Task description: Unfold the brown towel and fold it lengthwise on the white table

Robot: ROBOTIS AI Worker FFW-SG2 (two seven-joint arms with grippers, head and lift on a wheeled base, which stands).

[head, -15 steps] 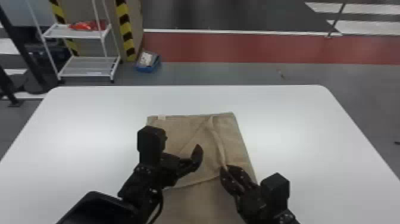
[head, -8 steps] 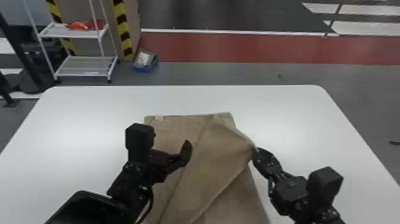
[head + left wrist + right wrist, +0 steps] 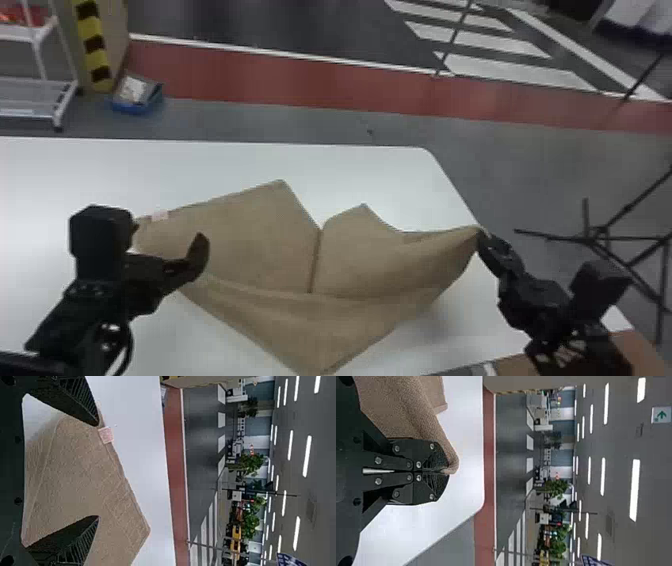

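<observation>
The right gripper [image 3: 483, 237] has drawn its pinched end of the brown towel [image 3: 240, 240] farther out toward the right edge of the white table [image 3: 100, 170], and the cloth now lies wider across it. The left gripper [image 3: 167, 237], fingers spread, is at the towel's left end.

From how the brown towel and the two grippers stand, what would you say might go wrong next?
The right gripper pinches only a corner of the towel at its fingertips, so a firm pull might slip it free.

The left gripper is open and grips nothing, so pulling right could drag the whole towel across the table.

The towel is partly folded and skewed, so laying it down like this may leave creases or uneven edges.
</observation>
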